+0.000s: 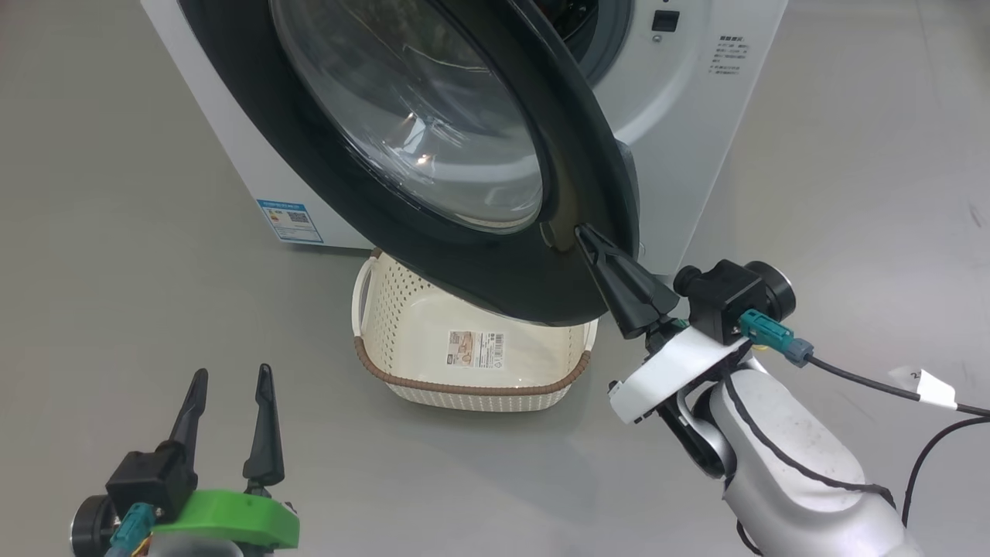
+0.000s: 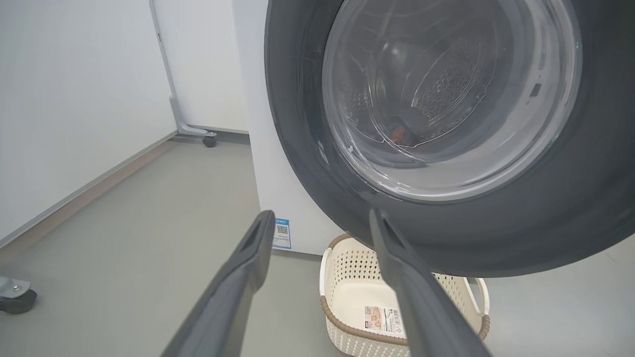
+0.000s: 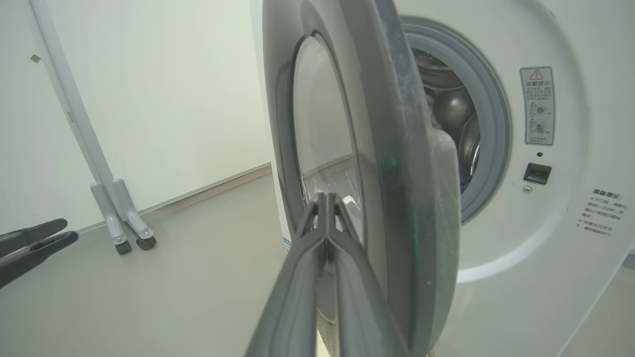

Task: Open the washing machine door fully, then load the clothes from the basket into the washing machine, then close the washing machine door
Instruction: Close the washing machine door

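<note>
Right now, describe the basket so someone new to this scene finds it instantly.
Start at the big white washing machine and its round black door, which hangs partly open. On the grey floor under that door's lower edge sits the basket: cream, perforated plastic, rounded rectangle. Its brown woven-look rim and the barcode sticker inside set it apart.
</note>
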Available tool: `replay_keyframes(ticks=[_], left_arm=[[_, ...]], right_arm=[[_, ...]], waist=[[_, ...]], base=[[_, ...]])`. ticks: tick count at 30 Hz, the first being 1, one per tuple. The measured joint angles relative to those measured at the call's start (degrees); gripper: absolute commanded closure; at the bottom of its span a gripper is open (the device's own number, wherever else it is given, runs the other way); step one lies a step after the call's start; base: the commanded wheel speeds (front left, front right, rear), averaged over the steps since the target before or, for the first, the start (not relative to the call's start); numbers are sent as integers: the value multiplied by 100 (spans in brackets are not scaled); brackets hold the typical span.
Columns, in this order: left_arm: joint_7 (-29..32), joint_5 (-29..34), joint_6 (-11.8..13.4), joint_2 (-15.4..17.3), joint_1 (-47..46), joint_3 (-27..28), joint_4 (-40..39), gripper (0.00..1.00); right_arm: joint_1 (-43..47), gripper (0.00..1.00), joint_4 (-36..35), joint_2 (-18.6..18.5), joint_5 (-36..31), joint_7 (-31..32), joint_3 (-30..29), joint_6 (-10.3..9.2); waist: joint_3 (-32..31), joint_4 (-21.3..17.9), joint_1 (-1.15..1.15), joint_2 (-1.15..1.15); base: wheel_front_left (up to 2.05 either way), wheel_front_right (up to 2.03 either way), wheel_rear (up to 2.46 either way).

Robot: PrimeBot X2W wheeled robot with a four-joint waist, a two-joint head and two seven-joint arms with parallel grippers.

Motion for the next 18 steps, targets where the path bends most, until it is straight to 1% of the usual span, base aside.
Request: replay_keyframes(ticks=[9, 16, 18], left_arm=[[0, -12, -54, -20, -107, 36, -4, 0], [0, -13, -98, -24, -108, 57, 1, 0], [0, -13, -101, -27, -112, 45, 0, 0]], right_arm=[[-285, 100, 196, -24, -1, -1, -148, 0], [-459, 100, 256, -27, -1, -1, -258, 2], [-524, 100, 278, -35, -2, -1, -313, 30]], waist=[[235, 179, 0, 0], [317, 213, 0, 0], [366, 217, 0, 0]], base=[[0, 0, 0], [0, 0, 0], [0, 0, 0]])
